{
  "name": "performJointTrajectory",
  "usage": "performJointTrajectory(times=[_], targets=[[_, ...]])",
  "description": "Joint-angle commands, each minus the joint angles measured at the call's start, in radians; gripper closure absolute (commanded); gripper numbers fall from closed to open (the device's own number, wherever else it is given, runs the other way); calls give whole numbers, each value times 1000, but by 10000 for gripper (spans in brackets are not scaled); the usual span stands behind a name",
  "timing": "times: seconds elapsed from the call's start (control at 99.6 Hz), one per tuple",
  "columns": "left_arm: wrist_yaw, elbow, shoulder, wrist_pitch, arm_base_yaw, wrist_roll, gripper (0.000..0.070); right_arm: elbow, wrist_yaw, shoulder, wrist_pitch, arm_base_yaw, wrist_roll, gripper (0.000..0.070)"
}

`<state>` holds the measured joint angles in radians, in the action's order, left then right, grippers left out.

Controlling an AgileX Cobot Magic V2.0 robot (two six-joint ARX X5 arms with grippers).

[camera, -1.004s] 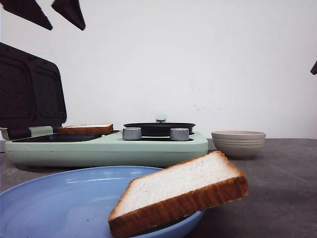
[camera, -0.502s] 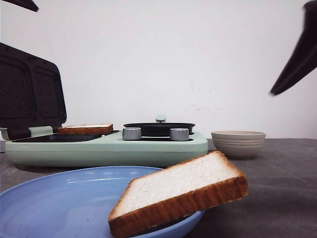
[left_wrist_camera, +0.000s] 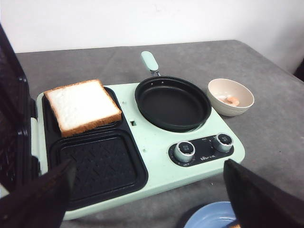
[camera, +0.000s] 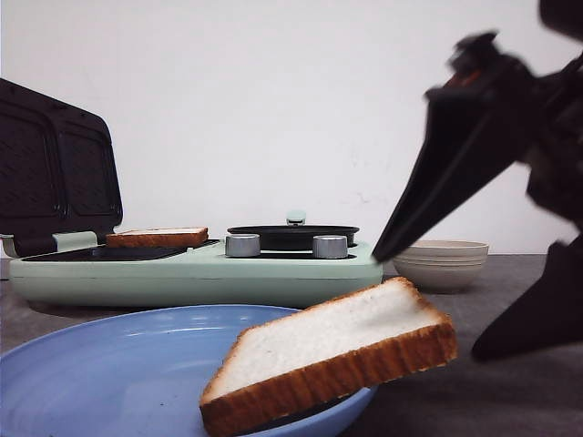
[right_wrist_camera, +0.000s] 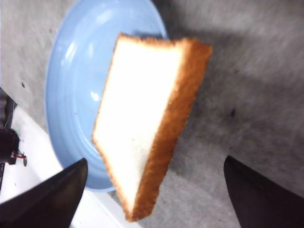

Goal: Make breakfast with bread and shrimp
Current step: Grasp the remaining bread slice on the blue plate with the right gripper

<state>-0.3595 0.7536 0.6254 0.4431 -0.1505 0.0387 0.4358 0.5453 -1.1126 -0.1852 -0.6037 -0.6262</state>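
Bread is in two places. One slice (camera: 328,360) leans on the rim of the blue plate (camera: 109,364), with one edge down in the plate and the other corner lifted over the rim. The right gripper (right_wrist_camera: 154,190) hangs just above this slice with its two dark fingers (right_wrist_camera: 47,202) spread wide, one on the plate side and one over the grey table (right_wrist_camera: 251,71); they do not touch the bread. In the front view this gripper (camera: 455,282) is large and blurred, above and to the right of the slice.

The second slice (left_wrist_camera: 82,105) lies flat on the back plate of the green breakfast maker (left_wrist_camera: 156,166), ahead of the left gripper (left_wrist_camera: 147,194) and a little to its left. The left gripper's fingers (left_wrist_camera: 38,199) are also wide apart and hold nothing; it is high over the near edge of the machine. The black lid (camera: 55,168) of the machine stands open. The front grill plate (left_wrist_camera: 97,164), just ahead of the gripper, has nothing on it.

Ahead and to the right of the left gripper sits the black pan (left_wrist_camera: 173,102), with two knobs (left_wrist_camera: 184,151) in front of it. Further right, beside the machine, a beige bowl (left_wrist_camera: 231,97) holds a small orange shrimp (left_wrist_camera: 232,100).
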Motion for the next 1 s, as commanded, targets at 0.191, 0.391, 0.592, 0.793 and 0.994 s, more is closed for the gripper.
performJointTrajectory(times=[0.191,0.391,0.592,0.793,0.994], targets=[[30,-22,-72,18,1,7,146,2,1,-85,90,-70,-34,185],[30,-22,-71,21,1,6,146,2,5,-104,130,-88,-46,304],[30,-22,-71,21,1,6,146,2,6,-104,129,-88,-47,700],[30,-22,-71,21,1,8,147,2,15,-101,134,-88,-48,700],[30,-22,-71,21,1,7,147,3,60,-87,231,-88,-77,700]])
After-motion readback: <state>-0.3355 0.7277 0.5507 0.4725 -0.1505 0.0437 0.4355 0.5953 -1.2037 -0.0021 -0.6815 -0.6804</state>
